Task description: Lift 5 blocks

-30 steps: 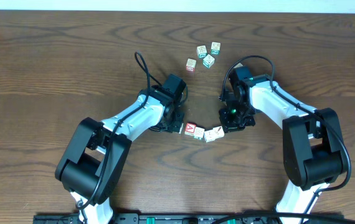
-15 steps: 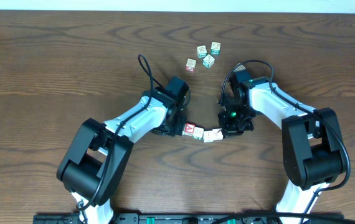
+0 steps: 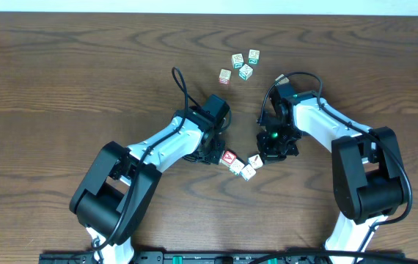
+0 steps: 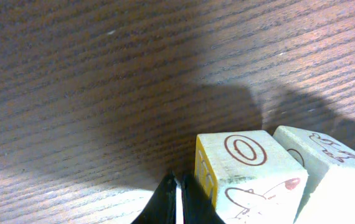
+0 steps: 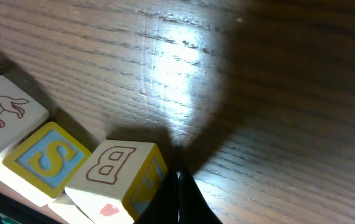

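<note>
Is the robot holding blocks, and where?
No jaws clasp one. The shut left gripper and right gripper seem to squeeze the block row by its ends.

A robotics lab bench — left arm point(image 3: 161, 139) and right arm point(image 3: 326, 121) mounted at a wood-grain table point(image 3: 62, 59).

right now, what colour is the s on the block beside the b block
The S block shows yellow on pale blue, clearest in the right wrist view.
</note>
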